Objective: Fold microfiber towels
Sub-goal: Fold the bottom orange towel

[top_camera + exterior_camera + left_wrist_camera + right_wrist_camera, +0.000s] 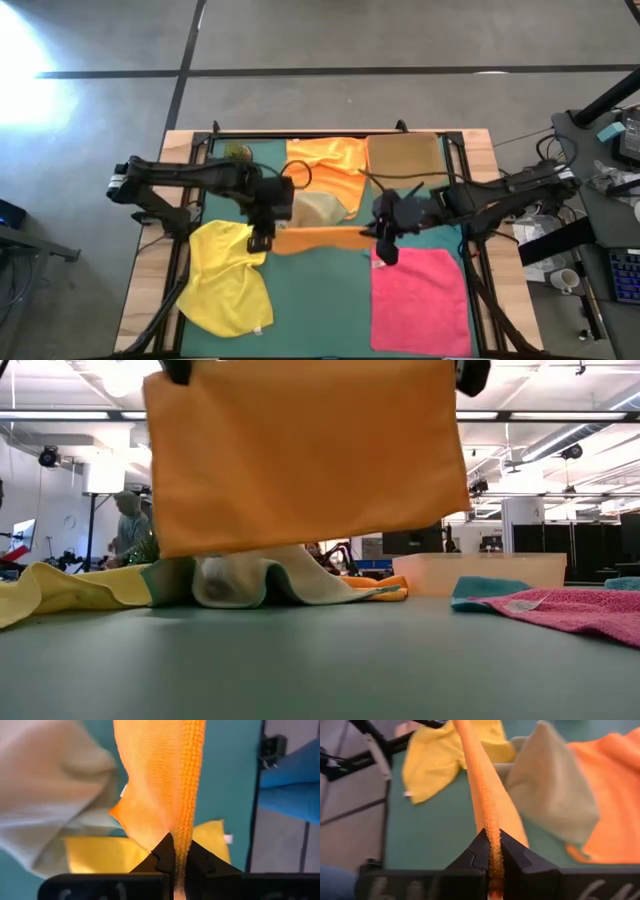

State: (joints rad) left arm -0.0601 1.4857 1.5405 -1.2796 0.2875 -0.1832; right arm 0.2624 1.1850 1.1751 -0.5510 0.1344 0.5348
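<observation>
Both claws are shut on one soft orange cloth [300, 455], the left claw [175, 857] and the right claw [492, 857] pinching its top corners. It hangs above the green surface [320, 300], hiding part of the pale olive cloth [250, 580] behind.

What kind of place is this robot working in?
Probably a robotics lab or workshop. The low view shows a big open room with ceiling lights, dark equipment racks and a person behind the table. From above, the floor is bare concrete, with a cluttered desk alongside.
</observation>
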